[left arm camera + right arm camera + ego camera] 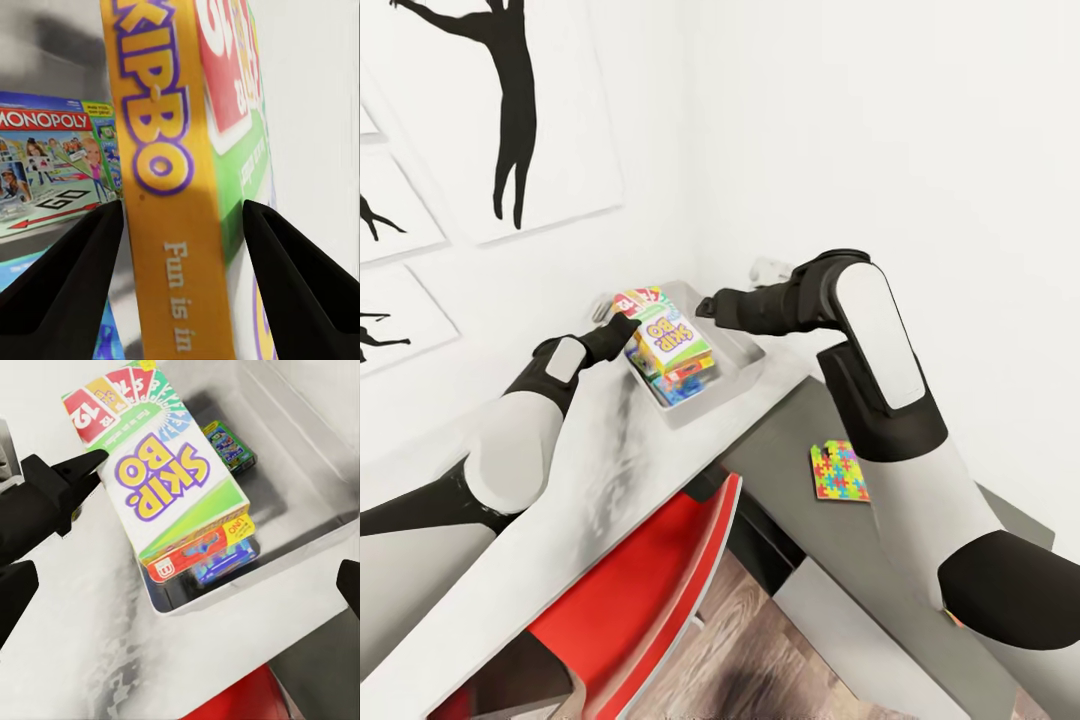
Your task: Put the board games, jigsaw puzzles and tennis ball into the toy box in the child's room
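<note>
My left gripper [626, 335] [182, 208] is shut on a Skip-Bo board game [672, 338] [176, 150] [169, 487]. It holds the game tilted over the light grey toy box [748, 372] [300, 465], on top of other game boxes. Under it lie a red-edged box [187, 556] and a blue one [229, 566]; a Monopoly box [52, 161] lies beside it. My right gripper [705, 303] [180, 592] hovers open just above the toy box. One jigsaw puzzle [838, 470] lies on the lower dark cabinet top. The tennis ball and the bed are out of view.
The toy box sits at the far end of the pale table [600, 450], in the wall corner. A red chair [650, 590] is tucked under the table's near edge. The dark cabinet top [810, 540] runs to the right, under my right arm.
</note>
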Tool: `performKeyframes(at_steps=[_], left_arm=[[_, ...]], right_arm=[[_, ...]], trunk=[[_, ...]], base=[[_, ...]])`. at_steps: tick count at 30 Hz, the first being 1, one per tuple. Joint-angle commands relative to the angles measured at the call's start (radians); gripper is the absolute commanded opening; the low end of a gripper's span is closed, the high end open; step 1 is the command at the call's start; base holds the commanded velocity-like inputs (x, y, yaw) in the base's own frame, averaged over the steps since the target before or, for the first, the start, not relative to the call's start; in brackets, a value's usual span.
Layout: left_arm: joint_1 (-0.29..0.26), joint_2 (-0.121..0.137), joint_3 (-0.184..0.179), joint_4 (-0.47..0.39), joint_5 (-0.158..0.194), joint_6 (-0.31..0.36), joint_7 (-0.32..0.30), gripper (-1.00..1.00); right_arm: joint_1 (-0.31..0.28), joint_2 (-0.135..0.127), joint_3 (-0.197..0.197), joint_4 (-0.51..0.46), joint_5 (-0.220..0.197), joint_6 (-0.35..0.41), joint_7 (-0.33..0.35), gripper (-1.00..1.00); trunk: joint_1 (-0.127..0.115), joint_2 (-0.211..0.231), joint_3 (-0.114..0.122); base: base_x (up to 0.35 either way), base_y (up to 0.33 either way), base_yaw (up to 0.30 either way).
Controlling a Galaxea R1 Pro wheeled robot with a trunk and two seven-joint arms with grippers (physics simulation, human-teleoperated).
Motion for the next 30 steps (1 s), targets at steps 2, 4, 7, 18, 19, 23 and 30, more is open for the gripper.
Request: performKeyframes(at_steps=[2, 4, 7, 18, 19, 23, 30], left_arm=[[-0.01, -0.001, 0.005, -0.001, 0.001, 0.01, 0.0, -1.0], [-0.02, -0.001, 0.005, 0.0, 0.001, 0.013, 0.002, -1.0], [-0.032, 0.0, 0.005, 0.0, 0.001, 0.015, 0.005, -1.0], [-0.044, 0.004, 0.004, 0.001, -0.001, 0.015, 0.011, -1.0], [-0.044, 0.004, 0.004, 0.001, -0.001, 0.015, 0.011, -1.0], [-0.051, 0.003, -0.001, 0.0, -0.001, 0.019, 0.012, -1.0], [-0.135, 0.005, -0.003, 0.003, -0.002, 0.041, 0.013, -1.0]], right_arm=[[-0.001, 0.0, -0.002, -0.007, -0.009, 0.008, -0.01, 1.0], [-0.001, 0.0, -0.003, -0.009, -0.009, 0.008, -0.01, 1.0], [-0.001, 0.0, -0.004, -0.011, -0.009, 0.008, -0.01, 1.0], [-0.001, -0.001, -0.006, -0.013, -0.009, 0.008, -0.01, 1.0], [-0.001, -0.001, -0.006, -0.013, -0.009, 0.008, -0.01, 1.0], [-0.001, -0.001, -0.005, -0.013, -0.01, 0.008, -0.009, 1.0], [-0.001, -0.001, -0.002, -0.013, -0.01, 0.008, -0.009, 1.0]], trunk=[[0.001, -0.002, -0.005], [0.001, -0.002, -0.008], [0.001, -0.002, -0.013], [0.001, -0.002, -0.032], [0.001, -0.002, -0.033], [0.001, -0.002, -0.04], [0.001, -0.002, -0.051]], base=[[0.0, 0.0, 0.0], [0.0, 0.0, 0.0], [0.0, 0.0, 0.0], [0.0, 0.0, 0.0], [0.0, 0.0, 0.0], [0.0, 0.0, 0.0], [0.0, 0.0, 0.0]])
